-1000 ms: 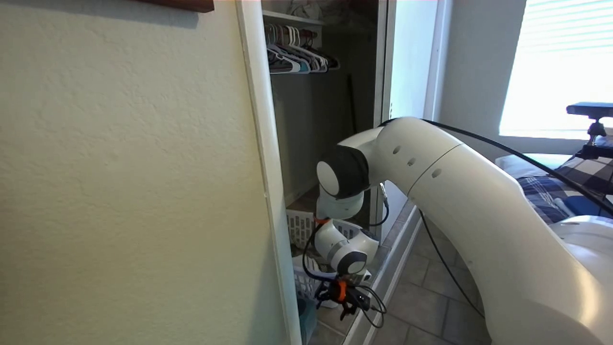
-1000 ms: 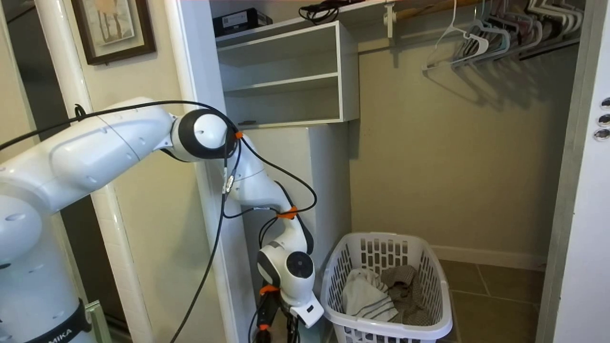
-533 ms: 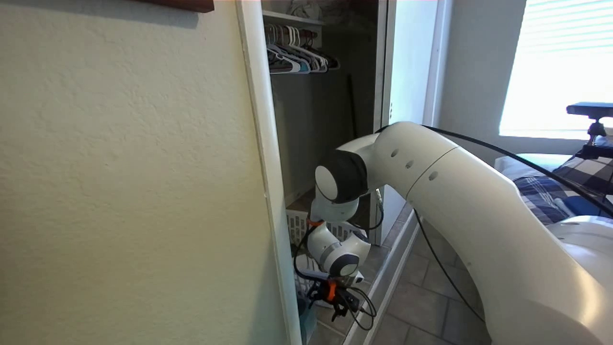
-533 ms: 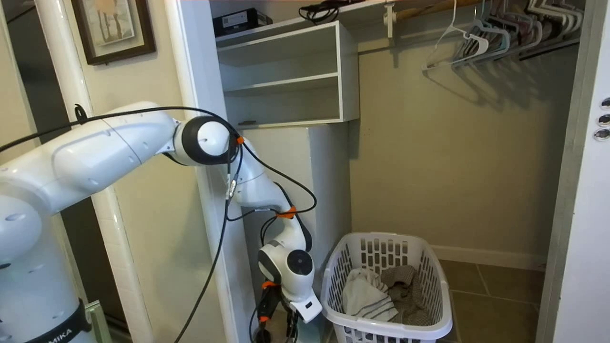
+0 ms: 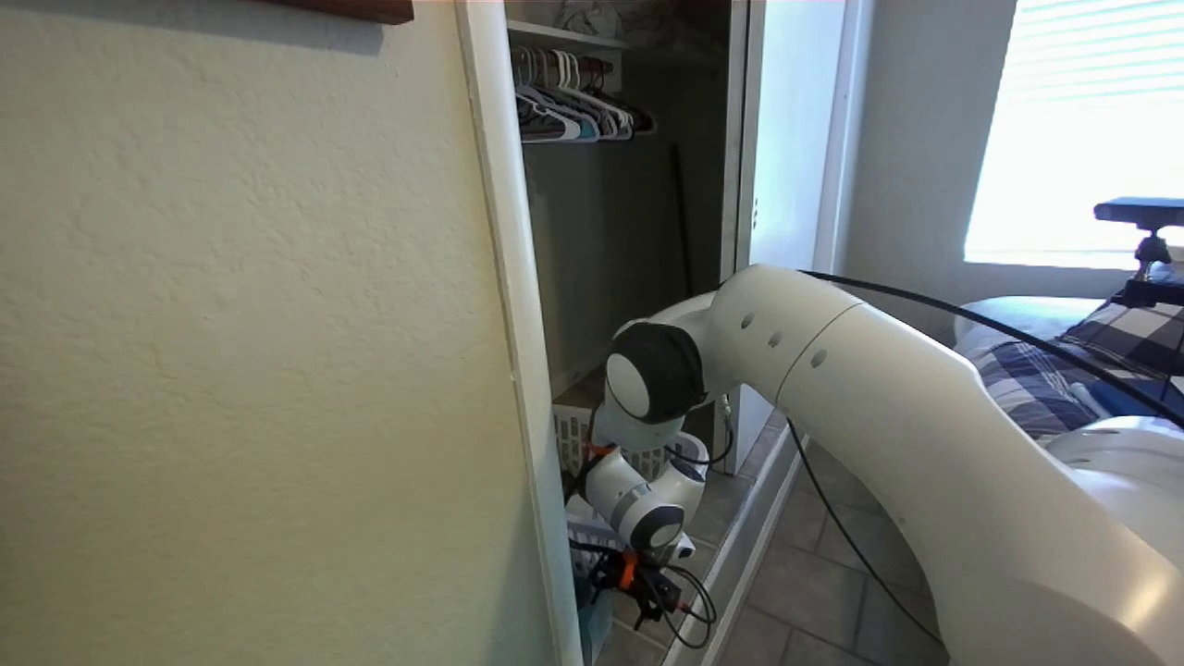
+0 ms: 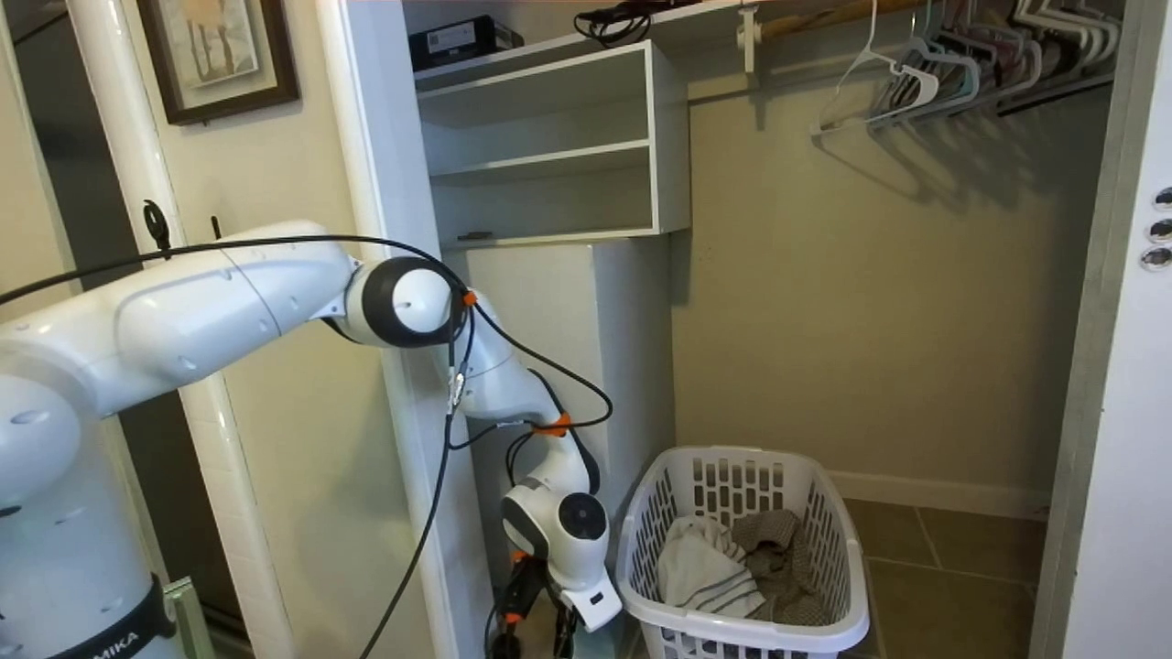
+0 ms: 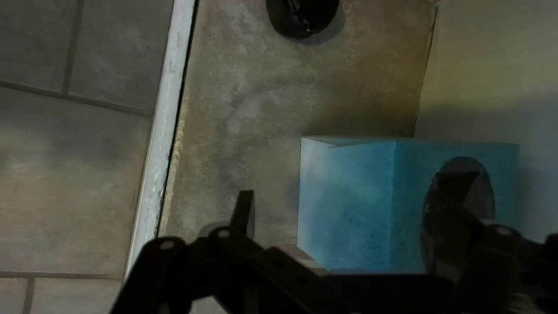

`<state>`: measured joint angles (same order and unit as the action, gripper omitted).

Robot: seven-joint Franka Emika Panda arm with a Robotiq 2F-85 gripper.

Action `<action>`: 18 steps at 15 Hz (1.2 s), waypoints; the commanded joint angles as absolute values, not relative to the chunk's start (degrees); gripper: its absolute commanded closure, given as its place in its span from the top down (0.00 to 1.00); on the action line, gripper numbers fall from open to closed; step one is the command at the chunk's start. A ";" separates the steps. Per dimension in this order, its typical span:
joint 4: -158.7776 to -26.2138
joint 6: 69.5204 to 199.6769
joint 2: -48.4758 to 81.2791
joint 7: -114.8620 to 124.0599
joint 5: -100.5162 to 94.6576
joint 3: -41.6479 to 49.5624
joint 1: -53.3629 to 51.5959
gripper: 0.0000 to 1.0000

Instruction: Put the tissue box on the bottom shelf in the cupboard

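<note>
The tissue box (image 7: 344, 205) is teal-blue and stands on the tile floor by the wall in the wrist view, with a dark oval opening on its right-hand face. Part of it shows in an exterior view (image 5: 597, 624) beside the door frame. My gripper (image 7: 351, 183) is open above the box. One finger (image 7: 244, 213) is left of the box with a gap; the other overlaps the oval opening, and contact cannot be told. The gripper also shows low in an exterior view (image 5: 629, 601). The cupboard holds a white shelf unit; its bottom shelf (image 6: 568, 238) is above the arm's wrist.
A white lattice basket (image 6: 742, 618) with cloths stands right of the gripper. The white door frame (image 6: 403, 320) is close to the arm. A raised threshold strip (image 7: 161, 131) and a black round object (image 7: 301, 17) lie near the box. Hangers (image 6: 952, 82) hang on a rail.
The arm has lowered in both exterior views. The gripper has shifted down and a little towards the door frame and the tissue box. The box appears unmoved.
</note>
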<state>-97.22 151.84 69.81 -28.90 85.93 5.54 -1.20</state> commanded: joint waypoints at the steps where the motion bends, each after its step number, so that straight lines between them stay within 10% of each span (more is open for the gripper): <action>1: -92.61 152.76 73.38 -26.56 85.12 5.52 -1.67 1.00; 18: -80.56 156.62 80.67 -14.85 73.23 1.65 0.37 1.00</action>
